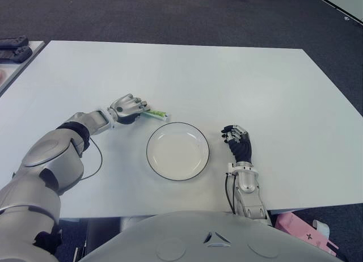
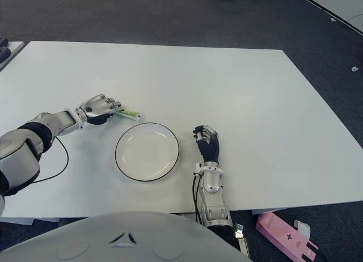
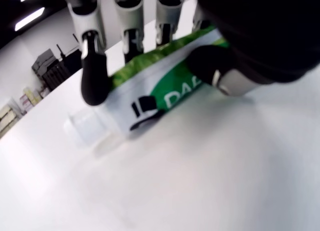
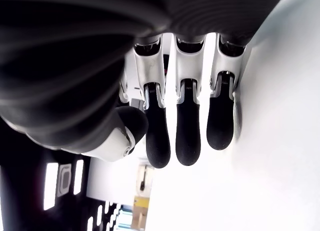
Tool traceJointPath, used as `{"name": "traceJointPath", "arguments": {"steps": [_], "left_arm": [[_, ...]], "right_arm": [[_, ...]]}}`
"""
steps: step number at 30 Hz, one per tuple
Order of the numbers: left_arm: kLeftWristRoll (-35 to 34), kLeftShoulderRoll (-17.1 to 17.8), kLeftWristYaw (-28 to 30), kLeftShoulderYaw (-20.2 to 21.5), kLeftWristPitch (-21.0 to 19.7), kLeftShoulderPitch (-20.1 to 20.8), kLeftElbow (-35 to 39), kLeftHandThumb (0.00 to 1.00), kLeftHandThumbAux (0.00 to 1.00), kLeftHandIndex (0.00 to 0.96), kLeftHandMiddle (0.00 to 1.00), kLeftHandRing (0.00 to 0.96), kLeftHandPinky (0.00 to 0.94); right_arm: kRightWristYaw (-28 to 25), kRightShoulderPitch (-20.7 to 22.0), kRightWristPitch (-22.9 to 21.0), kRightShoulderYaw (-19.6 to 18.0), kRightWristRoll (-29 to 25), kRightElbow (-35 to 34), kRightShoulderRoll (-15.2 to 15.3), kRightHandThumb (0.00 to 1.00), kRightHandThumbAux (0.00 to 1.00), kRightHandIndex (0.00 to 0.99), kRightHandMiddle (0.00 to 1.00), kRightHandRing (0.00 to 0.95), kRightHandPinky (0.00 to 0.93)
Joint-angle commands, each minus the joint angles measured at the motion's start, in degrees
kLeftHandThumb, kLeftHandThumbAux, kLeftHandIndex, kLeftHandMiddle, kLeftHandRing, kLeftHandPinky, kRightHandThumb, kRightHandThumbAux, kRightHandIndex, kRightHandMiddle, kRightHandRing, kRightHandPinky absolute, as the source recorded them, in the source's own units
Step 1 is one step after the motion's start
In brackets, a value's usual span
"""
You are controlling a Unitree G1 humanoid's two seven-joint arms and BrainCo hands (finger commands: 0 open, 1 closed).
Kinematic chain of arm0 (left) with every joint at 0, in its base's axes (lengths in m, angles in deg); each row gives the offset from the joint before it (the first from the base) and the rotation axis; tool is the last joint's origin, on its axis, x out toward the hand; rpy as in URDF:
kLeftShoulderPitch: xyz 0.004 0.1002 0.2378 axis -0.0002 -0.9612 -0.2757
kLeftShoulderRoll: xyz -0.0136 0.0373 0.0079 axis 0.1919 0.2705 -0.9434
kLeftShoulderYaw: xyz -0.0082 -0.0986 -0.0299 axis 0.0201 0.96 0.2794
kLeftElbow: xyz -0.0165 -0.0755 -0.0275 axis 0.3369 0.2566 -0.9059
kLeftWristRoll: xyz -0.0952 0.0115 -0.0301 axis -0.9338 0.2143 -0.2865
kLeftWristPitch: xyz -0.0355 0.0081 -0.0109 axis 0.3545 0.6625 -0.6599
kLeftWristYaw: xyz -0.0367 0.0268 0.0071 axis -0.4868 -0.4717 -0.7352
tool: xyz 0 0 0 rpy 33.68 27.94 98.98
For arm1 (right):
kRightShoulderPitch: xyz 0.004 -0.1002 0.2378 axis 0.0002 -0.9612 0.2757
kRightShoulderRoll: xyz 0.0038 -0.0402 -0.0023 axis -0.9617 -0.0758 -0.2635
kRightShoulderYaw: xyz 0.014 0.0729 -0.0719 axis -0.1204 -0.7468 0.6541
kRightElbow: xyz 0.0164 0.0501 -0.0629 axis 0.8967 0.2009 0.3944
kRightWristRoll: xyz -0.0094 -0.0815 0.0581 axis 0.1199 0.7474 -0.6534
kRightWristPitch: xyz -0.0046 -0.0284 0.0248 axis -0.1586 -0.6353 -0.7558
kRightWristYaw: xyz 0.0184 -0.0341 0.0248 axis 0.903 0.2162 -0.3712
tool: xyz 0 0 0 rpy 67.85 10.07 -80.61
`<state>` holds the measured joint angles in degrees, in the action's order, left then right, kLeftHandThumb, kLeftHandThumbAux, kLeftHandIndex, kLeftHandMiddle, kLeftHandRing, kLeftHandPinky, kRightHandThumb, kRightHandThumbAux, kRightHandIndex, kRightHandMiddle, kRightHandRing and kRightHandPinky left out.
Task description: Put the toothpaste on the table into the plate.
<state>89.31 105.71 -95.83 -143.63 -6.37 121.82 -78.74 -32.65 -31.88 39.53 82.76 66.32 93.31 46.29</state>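
A green and white toothpaste tube point(image 1: 156, 114) lies at the upper-left rim of a white plate with a dark edge point(image 1: 177, 124). My left hand point(image 1: 129, 108) is closing on the tube's rear part; the clear-capped end pokes out toward the plate. In the left wrist view the fingers point(image 3: 94, 76) drape over the tube point(image 3: 165, 93) and the thumb presses its side, with the tube low over the white table point(image 1: 255, 86). The plate holds nothing. My right hand point(image 1: 237, 138) shows just right of the plate, fingers curled and holding nothing.
Dark devices point(image 1: 14, 46) sit on a side table at the far left. A pink box point(image 1: 300, 228) lies on the floor past the table's near right corner. A thin cable point(image 1: 100, 160) loops by my left forearm.
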Motion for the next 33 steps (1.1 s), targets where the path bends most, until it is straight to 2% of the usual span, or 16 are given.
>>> {"name": "traceJointPath", "arguments": {"steps": [1, 3, 8, 12, 20, 26, 33], "left_arm": [[-3.5, -0.9, 18.1, 2.0, 6.9, -9.0, -3.5, 0.746, 0.526, 0.409, 0.510, 0.533, 0.561], [-4.4, -0.8, 18.9, 2.5, 7.2, -9.2, -3.3, 0.737, 0.619, 0.424, 0.559, 0.587, 0.599], [-8.7, -0.8, 22.5, 5.8, 8.5, -10.0, -3.3, 0.734, 0.671, 0.435, 0.648, 0.670, 0.670], [-11.5, -1.0, 25.5, 8.0, 8.6, -10.6, -3.3, 0.735, 0.679, 0.438, 0.699, 0.712, 0.692], [-13.7, -0.9, 28.2, 9.6, 8.4, -11.0, -2.8, 0.736, 0.681, 0.440, 0.733, 0.737, 0.705], [-18.1, 0.0, 30.9, 13.4, 9.8, -12.4, -2.1, 0.736, 0.685, 0.442, 0.758, 0.756, 0.719], [-22.9, -1.1, 31.3, 18.3, 8.2, -14.2, -1.6, 0.734, 0.690, 0.444, 0.777, 0.774, 0.768]], "right_arm": [[-0.1, -0.6, -1.0, -0.1, 0.2, 0.9, -0.3, 0.712, 0.729, 0.430, 0.502, 0.502, 0.520], [-0.1, -0.6, -1.0, -0.1, 0.2, 0.9, -0.3, 0.712, 0.729, 0.430, 0.502, 0.502, 0.517], [-0.1, -0.6, -1.3, -0.1, 0.2, 0.8, -0.3, 0.711, 0.729, 0.430, 0.499, 0.498, 0.515], [-0.1, -0.7, -1.6, 0.0, 0.3, 0.5, -0.3, 0.711, 0.729, 0.430, 0.498, 0.496, 0.507], [-0.2, -0.6, -1.7, 0.0, 0.3, 0.4, -0.2, 0.710, 0.728, 0.430, 0.497, 0.492, 0.502], [-0.4, -0.5, -1.2, 0.0, 0.2, 0.7, 0.0, 0.711, 0.729, 0.430, 0.498, 0.492, 0.506], [-0.3, -0.4, -0.9, 0.0, 0.3, 0.9, 0.0, 0.711, 0.729, 0.431, 0.500, 0.497, 0.516]]}}
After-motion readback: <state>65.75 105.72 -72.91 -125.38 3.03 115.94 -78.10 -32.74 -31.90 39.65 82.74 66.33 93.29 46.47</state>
